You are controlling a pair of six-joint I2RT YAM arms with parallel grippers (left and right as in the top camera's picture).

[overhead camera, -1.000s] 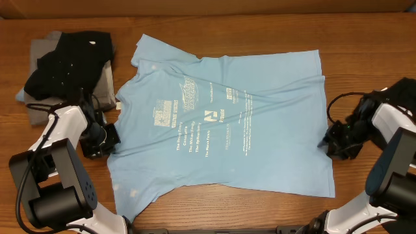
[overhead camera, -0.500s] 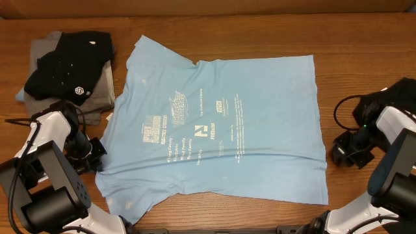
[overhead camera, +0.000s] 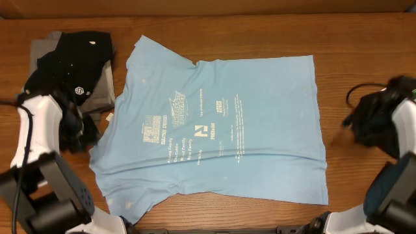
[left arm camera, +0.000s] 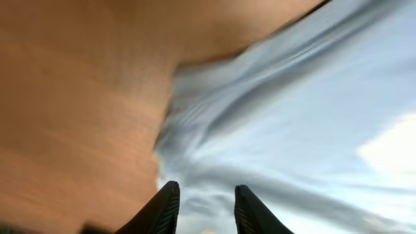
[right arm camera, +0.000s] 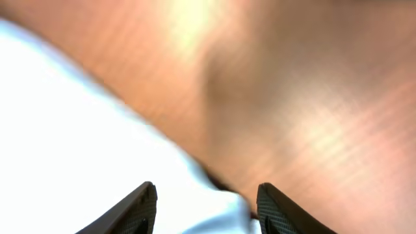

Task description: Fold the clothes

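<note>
The clothes in work are a light blue T-shirt (overhead camera: 214,123) with white lettering, spread flat on the wooden table (overhead camera: 364,52), collar to the left. My left gripper (overhead camera: 83,134) hovers at the shirt's left edge. In the left wrist view it (left arm camera: 207,188) is open, with rumpled blue cloth (left arm camera: 292,117) beneath and nothing between its fingers. My right gripper (overhead camera: 354,127) sits off the shirt's right hem. In the right wrist view it (right arm camera: 207,187) is open near the edge of the shirt (right arm camera: 78,143), not clamping it.
A black shirt (overhead camera: 75,55) lies crumpled on a grey one (overhead camera: 42,49) at the back left of the table. Both arms' bases and cables stand at the front corners.
Both grippers have opened and let go of the shirt's side edges. They have drawn back from it, left one leftward, right one rightward. The shirt now lies flatter.
</note>
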